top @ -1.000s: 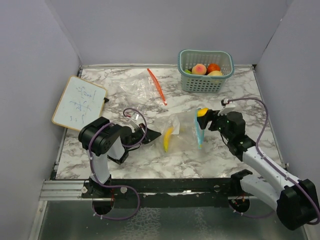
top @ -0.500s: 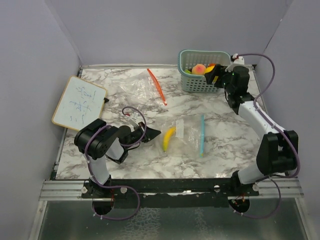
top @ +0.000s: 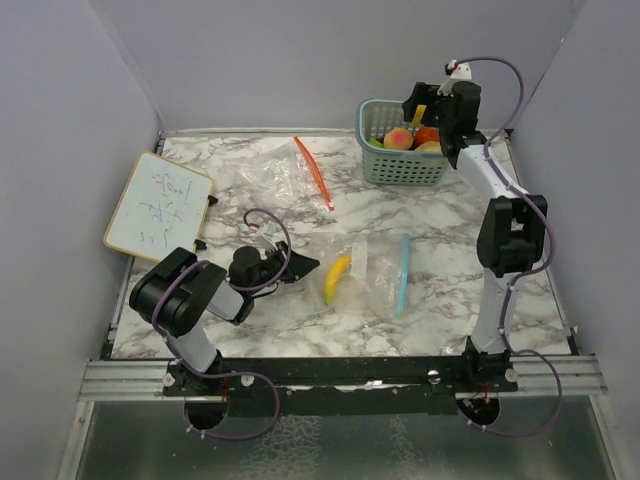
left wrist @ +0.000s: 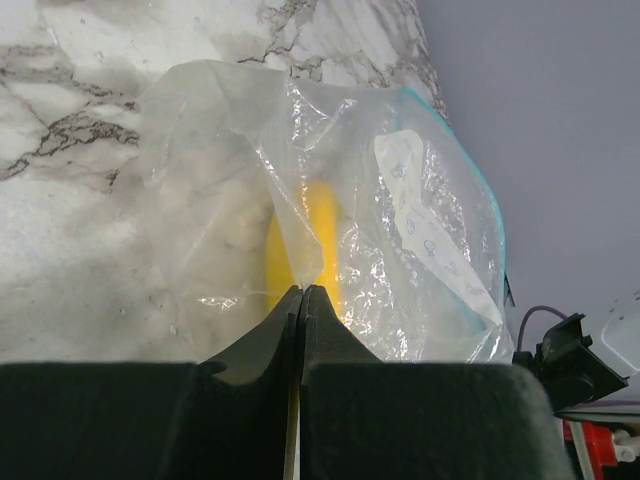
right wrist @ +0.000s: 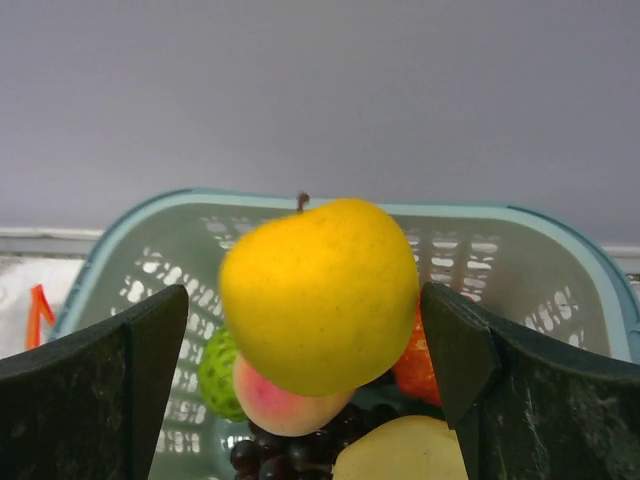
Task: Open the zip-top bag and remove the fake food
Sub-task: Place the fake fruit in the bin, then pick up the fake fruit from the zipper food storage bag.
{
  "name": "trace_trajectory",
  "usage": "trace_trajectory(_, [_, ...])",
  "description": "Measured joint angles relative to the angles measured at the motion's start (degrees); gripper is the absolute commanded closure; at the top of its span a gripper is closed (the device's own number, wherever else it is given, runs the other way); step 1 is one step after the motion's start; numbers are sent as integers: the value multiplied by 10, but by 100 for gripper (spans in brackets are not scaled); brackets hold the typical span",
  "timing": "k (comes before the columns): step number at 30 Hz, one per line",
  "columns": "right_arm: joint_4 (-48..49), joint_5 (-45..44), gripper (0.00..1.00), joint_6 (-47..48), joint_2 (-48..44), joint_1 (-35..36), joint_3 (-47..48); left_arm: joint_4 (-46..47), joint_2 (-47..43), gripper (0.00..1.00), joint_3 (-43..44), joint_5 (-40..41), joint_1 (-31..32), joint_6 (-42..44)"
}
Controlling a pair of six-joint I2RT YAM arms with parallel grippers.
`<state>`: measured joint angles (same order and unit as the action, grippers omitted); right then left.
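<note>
Since half a second ago the right gripper (right wrist: pixel 305 290) has lifted to hang above the teal basket (top: pixel 400 172). The yellow fruit (right wrist: pixel 320 295) shows between its wide-spread fingers, with a gap on each side, right over the peach (right wrist: pixel 275 405), grapes (right wrist: pixel 290 455), lime (right wrist: pixel 218 370) and orange (right wrist: pixel 415 365) in the basket. The banana (top: pixel 337 277) lies inside the zip-top bag (top: pixel 372 285), well in front of the basket and to its left. The left gripper (left wrist: pixel 300 297) has its jaws pressed together, tips at that bag's edge. Whether film is pinched between them cannot be told.
</note>
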<state>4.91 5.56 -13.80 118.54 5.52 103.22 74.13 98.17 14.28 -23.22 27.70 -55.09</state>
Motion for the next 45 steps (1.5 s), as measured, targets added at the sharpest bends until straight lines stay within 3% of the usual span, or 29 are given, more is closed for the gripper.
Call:
trace_trajectory(5, [-13, -10, 1, 44, 15, 0, -2, -74, -66, 100, 13, -1, -2, 39])
trace_trajectory(10, [16, -10, 0, 54, -80, 0, -123, -128, -97, 100, 33, 0, -3, 70])
trace_trajectory(20, [157, 33, 17, -54, -451, 0, -554, -152, -96, 100, 37, 8, -3, 74])
trace_trajectory(23, [184, 57, 21, -105, -513, 0, -695, -157, -96, 100, 32, 22, -11, 71])
trace_trajectory(27, [187, 101, 33, -167, -537, 0, -830, -157, -96, 100, 21, 36, -26, 61])
trace_trajectory(33, [210, 165, 66, -236, -578, 0, -913, -155, -93, 100, 20, 55, -30, 52])
trace_trajectory(37, [227, 182, 76, -251, -581, 0, -928, -155, -85, 100, 20, 57, -30, 48])
trace_trajectory(45, [314, 219, 93, -279, -476, 0, -926, -140, -76, 100, 20, 57, -30, 40])
